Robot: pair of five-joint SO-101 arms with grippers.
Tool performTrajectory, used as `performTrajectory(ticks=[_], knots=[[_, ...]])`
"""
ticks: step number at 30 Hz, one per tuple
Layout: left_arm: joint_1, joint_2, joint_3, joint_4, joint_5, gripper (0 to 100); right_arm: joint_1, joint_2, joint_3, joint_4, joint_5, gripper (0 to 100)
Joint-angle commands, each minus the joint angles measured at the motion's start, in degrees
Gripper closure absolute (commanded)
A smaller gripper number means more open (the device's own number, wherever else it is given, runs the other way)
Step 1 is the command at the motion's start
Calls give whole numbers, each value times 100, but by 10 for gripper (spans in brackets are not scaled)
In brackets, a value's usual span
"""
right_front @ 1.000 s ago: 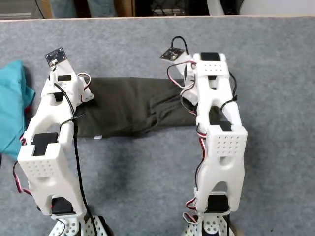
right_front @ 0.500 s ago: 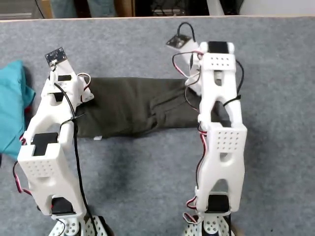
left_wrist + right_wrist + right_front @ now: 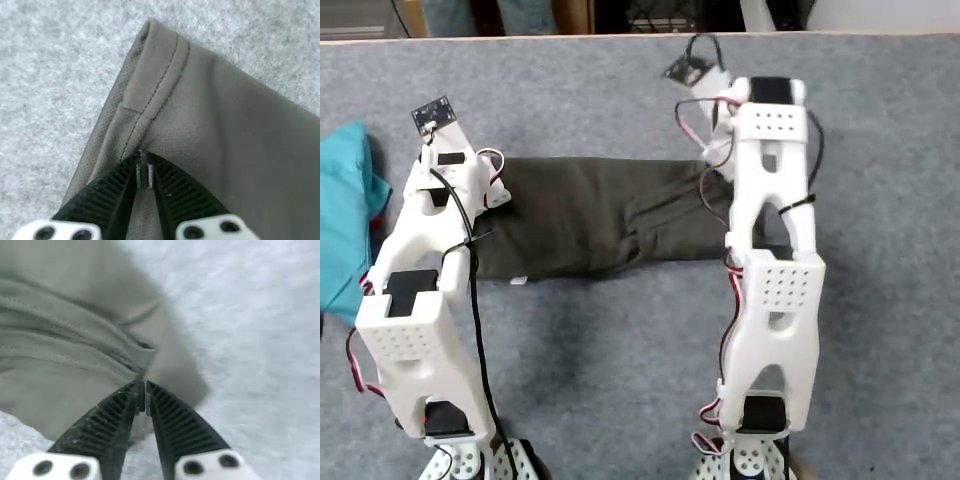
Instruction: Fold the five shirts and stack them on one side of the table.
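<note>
The dark olive-green fabric shirt (image 3: 590, 215), folded into a long band, lies across the middle of the grey carpeted bench (image 3: 620, 360). The left gripper (image 3: 145, 175) pinches its left end. The right gripper (image 3: 145, 390) is closed, tips together, over the right end. A teal cloth (image 3: 345, 220) lies far left.

I lose the teal shirt (image 3: 342, 220) past the high view's 9 o'clock edge. The left arm (image 3: 415, 270) and right arm (image 3: 770, 260) cover both ends of the olive shirt (image 3: 590, 215), which my right wrist view shows blurred.
</note>
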Motion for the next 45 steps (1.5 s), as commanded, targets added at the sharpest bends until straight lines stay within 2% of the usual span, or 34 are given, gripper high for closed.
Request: performTrajectory(ticks=[1,3,6,13,16,19,21,26,29,33,37,41,45], knots=[[-22,0,-127,-26,62,965,193,-462,-840,176,-62,984],[-31,0,-119,-18,62,965,308,-470,-1244,448,-220,984],[-31,0,-119,-9,62,965,510,-453,-1912,958,-879,984],[-13,-53,-154,-9,35,960,1380,-84,-1710,571,-2444,984],[13,-79,-207,9,26,959,1714,470,-1596,237,-3622,984],[-22,-422,-558,571,26,954,2075,1103,-1631,-273,-4343,984],[-22,-677,-892,1143,26,912,2251,1437,-1640,-580,-4633,984],[-259,-1187,-1692,2743,9,795,2444,1640,-1886,-633,-4765,984],[-655,-1160,-1859,3332,-484,777,2532,1789,-2053,-659,-4765,984],[-1165,-870,-1895,3552,-1222,775,2576,2035,-2457,-703,-4721,984],[-1270,-264,-1974,3367,-1547,765,2523,2369,-2949,-686,-4484,984],[-1279,466,-2290,3455,-1609,753,2523,2686,-3530,-554,-4484,984],[-1270,791,-3108,4132,-1609,751,2488,2976,-4075,-387,-4475,984]])
